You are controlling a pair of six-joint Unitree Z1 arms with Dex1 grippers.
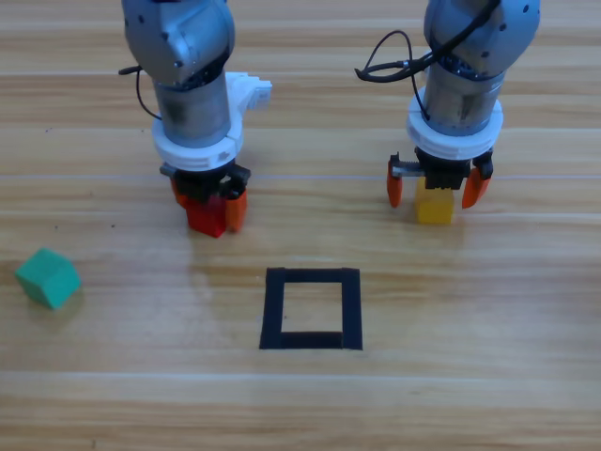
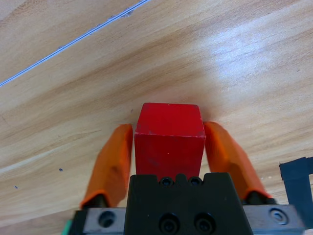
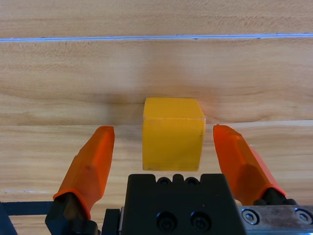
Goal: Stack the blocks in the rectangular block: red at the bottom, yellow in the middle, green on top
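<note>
Left arm descends from the top edge, wrist near vertical, left gripper [image 1: 210, 209] pointing down at the table. Its two orange jaws are closed in, both inner faces pressed against the red cube [image 2: 169, 141] held between them.

Right arm also descends from the top edge, wrist vertical, right gripper [image 1: 439, 193] pointing down. Its jaws are spread wide; the yellow cube [image 3: 173, 133] sits centred between them with clear gaps on both sides, neither jaw touching it.
</note>
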